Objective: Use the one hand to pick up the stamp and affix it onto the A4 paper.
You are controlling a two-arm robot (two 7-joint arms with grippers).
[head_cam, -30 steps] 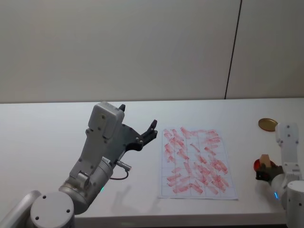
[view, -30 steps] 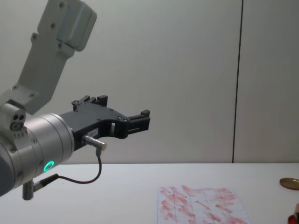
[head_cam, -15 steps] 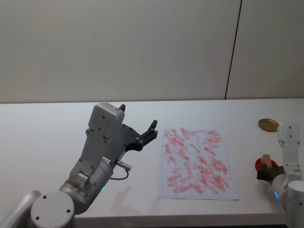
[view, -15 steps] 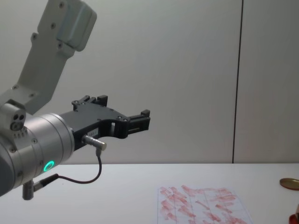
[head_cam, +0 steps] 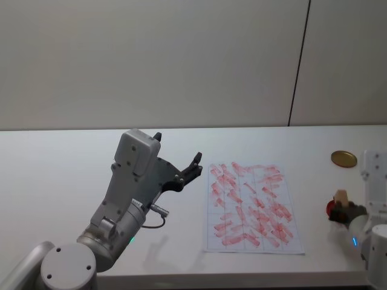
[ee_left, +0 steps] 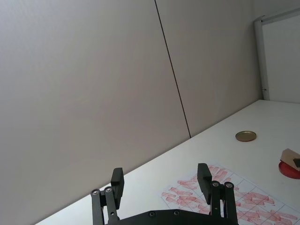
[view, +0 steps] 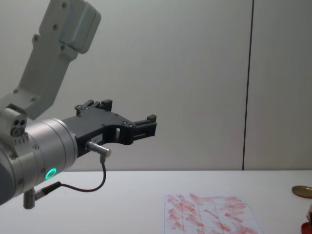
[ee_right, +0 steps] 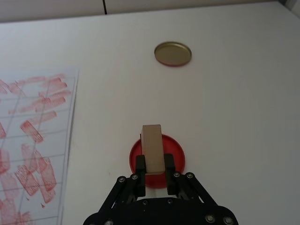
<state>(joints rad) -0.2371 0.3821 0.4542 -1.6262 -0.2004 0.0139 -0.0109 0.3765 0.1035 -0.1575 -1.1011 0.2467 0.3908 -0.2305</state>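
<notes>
Stamp [ee_right: 152, 147] clamped in right gripper [ee_right: 154, 165] jaws at the red pad [ee_right: 176, 152].
A loose hold could smear the A4 paper [head_cam: 251, 205]; left gripper [ee_left: 161, 177] idles beside it, jaws apart.

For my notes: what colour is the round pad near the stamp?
The pad is red, clearest in right wrist view.

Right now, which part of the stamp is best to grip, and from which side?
Grip the stamp on its two long flat sides, coming from the robot's side of the round red pad. It is a narrow block with parallel faces, so a pinch probably seats flat. The right gripper is shut on it this way; the left gripper hangs open left of the A4 paper.
</notes>
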